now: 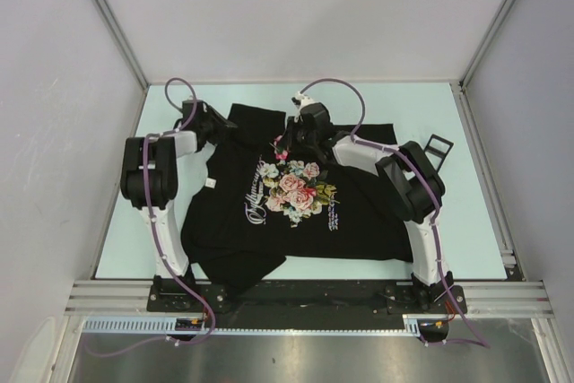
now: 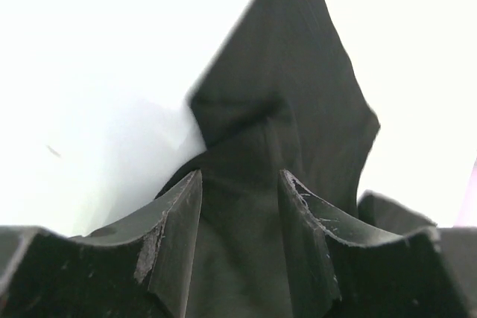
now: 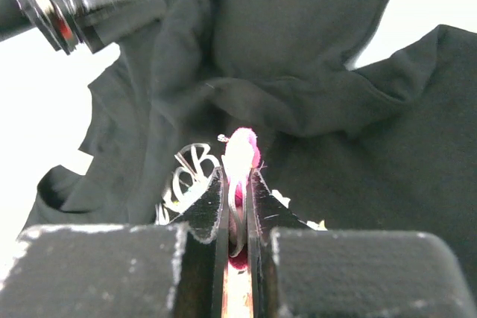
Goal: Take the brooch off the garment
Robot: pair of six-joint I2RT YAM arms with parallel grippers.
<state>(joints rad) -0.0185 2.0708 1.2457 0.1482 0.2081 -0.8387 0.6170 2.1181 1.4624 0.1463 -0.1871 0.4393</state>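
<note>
Brooch (image 3: 242,150) sits clamped in the right tool (image 3: 238,178) (against the garment (image 3: 313,35)).

Counting up now: one garment (image 1: 359,213), and just one brooch (image 3: 242,147), sitting right between the fingertips of the right gripper (image 3: 237,176). Two grippers in all, the left gripper (image 2: 240,176) being the other. One small black frame (image 1: 437,147) lies off to the right gripper's outer side, on one table (image 1: 126,248)
</note>
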